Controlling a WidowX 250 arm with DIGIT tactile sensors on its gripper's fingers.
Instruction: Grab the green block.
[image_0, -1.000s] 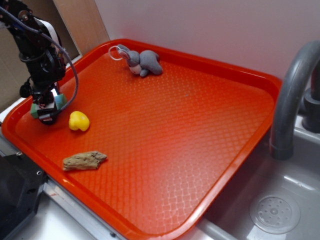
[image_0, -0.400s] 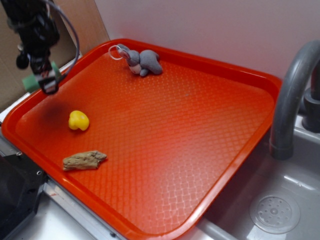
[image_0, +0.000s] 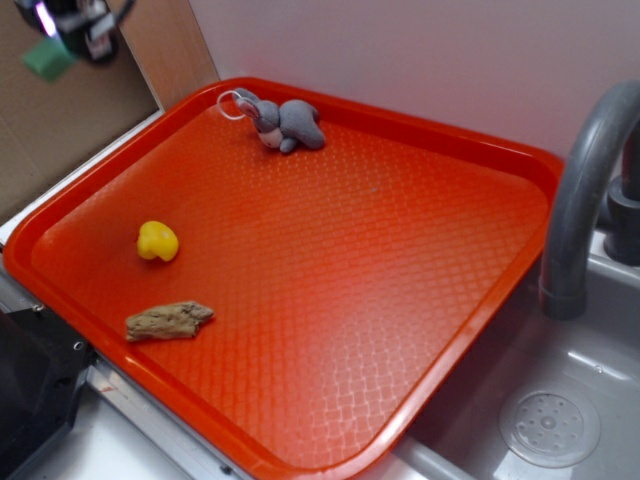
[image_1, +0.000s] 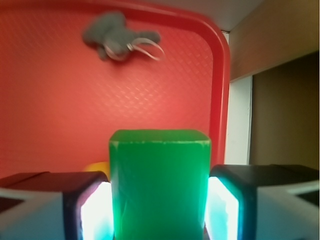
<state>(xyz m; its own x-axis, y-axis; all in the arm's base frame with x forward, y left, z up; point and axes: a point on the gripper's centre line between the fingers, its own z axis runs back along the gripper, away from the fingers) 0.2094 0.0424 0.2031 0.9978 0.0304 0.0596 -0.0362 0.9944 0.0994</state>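
The green block (image_1: 159, 185) sits clamped between the jaws of the gripper (image_1: 159, 210), held high above the far left corner of the red tray (image_0: 520, 160). If the hold is shallow, a jolt could drop it onto the tray near the yellow lump (image_0: 158, 241) or off the tray's edge.

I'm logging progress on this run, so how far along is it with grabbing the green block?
Essentially done. The green block sits clamped between the gripper fingers, held high above the red tray's left corner. The yellow lump, brown piece and grey plush lie on the tray. Nothing of the grab looks left.
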